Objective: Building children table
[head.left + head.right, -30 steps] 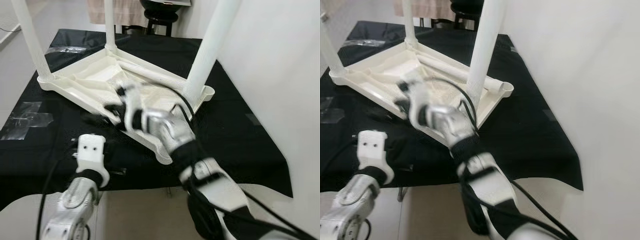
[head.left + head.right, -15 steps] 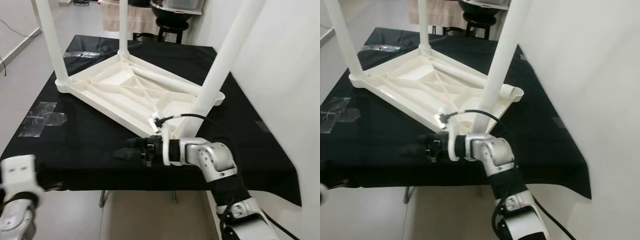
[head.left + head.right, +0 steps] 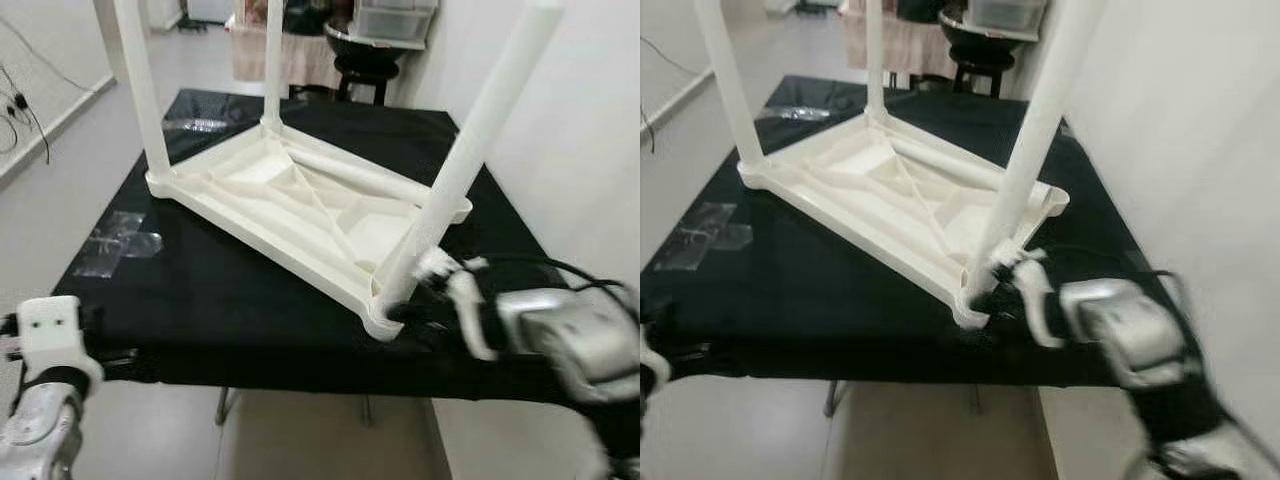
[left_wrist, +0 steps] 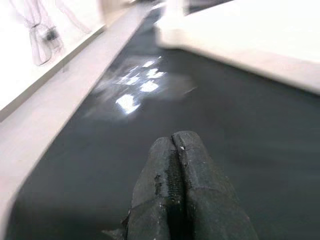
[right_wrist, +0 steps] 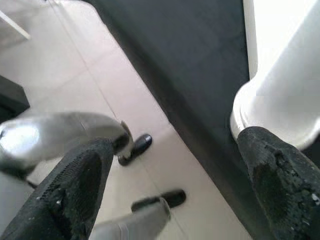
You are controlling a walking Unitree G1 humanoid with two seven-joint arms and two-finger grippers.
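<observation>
A plain indoor workroom rather than a lived-in home: a black-draped work table (image 3: 200, 290) with clear tape patches (image 3: 122, 240) stands on pale tiled floor (image 3: 60, 170) beside bare white walls (image 3: 580, 130), with a dark stool (image 3: 365, 75) and storage bins (image 3: 395, 18) behind.

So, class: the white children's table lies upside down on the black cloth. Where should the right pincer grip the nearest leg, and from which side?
Probably low on the nearest leg, just above its socket at the corner of the upturned tabletop. The leg is a plain round post standing upright, so open fingers can close around it. Come in from the robot's right, where the right pincer sits, open.
</observation>
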